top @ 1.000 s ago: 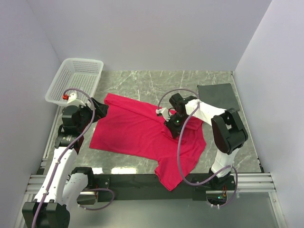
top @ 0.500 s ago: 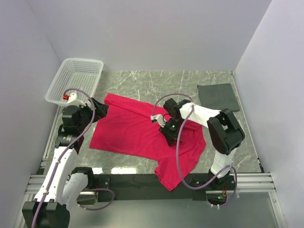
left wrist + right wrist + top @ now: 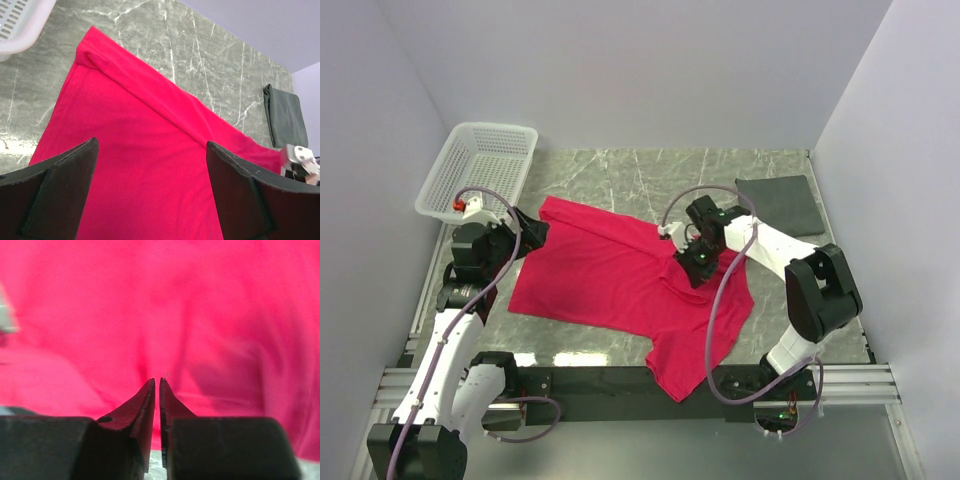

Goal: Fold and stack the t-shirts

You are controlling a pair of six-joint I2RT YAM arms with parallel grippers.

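**A:** On the table (image 3: 630,170), where is the t-shirt (image 3: 610,285) laid?

**B:** It is spread nearly flat across the middle, with one sleeve reaching the near edge. A white mesh basket (image 3: 480,165) is set at the far left corner, and a dark grey cloth (image 3: 780,205) at the far right.

**A:** How is it expected to handle?

**B:** It is judged to be light and limp. No shape will be kept, and a lifted edge is likely to sag and drag the rest over the smooth stone.

**A:** Where should hold be taken?

**B:** At a hem, sleeve seam or shoulder, where the fabric is doubled. A pinch in the middle would probably only raise a peak.

**A:** And the tools?

**B:** The left tool (image 3: 151,145) is spread wide over the shirt's left side, with nothing in it. The right tool (image 3: 157,382) is set low over the right side, its jaws drawn almost together. Whether cloth is caught at the tips cannot be told.
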